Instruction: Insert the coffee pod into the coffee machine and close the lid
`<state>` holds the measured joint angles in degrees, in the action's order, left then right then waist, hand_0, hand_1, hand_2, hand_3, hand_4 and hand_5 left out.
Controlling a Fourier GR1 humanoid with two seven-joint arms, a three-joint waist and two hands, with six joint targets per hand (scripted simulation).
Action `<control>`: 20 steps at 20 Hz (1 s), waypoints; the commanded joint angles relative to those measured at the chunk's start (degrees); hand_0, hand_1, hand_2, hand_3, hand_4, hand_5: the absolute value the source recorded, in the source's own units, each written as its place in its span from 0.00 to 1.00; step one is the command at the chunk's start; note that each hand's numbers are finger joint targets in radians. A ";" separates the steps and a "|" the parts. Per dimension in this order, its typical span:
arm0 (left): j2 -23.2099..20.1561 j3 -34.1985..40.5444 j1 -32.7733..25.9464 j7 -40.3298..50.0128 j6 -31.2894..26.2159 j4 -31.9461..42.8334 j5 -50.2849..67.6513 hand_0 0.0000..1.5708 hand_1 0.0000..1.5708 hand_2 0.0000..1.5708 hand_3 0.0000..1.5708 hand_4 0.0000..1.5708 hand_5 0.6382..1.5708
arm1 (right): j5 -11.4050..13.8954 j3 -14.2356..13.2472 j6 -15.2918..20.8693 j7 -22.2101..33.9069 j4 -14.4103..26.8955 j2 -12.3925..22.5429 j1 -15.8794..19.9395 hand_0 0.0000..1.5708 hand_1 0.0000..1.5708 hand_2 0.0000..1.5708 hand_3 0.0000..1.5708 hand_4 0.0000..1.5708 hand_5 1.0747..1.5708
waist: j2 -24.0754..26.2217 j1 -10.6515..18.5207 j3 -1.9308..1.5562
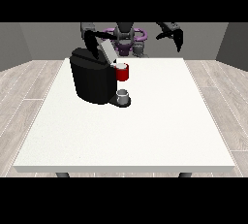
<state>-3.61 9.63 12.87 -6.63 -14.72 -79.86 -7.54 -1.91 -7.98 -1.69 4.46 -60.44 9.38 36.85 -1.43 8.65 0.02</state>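
One white tabletop [145,131] carries every item, from largest to smallest. Machine [92,80]: black, standing on the far-left part of the surface, its grey lid [107,52] tilted up, so the pod bay at the red head [123,72] is exposed. Cup [123,95]: small, grey, set on the tray under the head to catch the brew. Pod: apparently seated in the head already, though this cannot be confirmed. Robot hand at the view's left [91,43]: behind the lid, probably placed to push it shut; finger state cannot be told. Robot hand at the view's right [177,38]: raised clear of the surface, grasping nothing, fingers relaxed downward.
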 commanded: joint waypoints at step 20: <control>-2.54 -0.98 2.50 -0.27 -0.06 0.10 1.17 0.00 0.00 0.00 0.00 0.21 1.00 | 6.58 5.69 3.57 2.95 0.75 -2.49 14.22 0.00 0.00 0.00 0.00 0.00 1.00 | -5.43 4.48 0.02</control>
<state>-5.32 8.28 14.33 -5.30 -14.23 -80.75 -6.57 3.41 -5.07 1.34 10.04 -58.64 10.24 46.29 -5.30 10.16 -0.54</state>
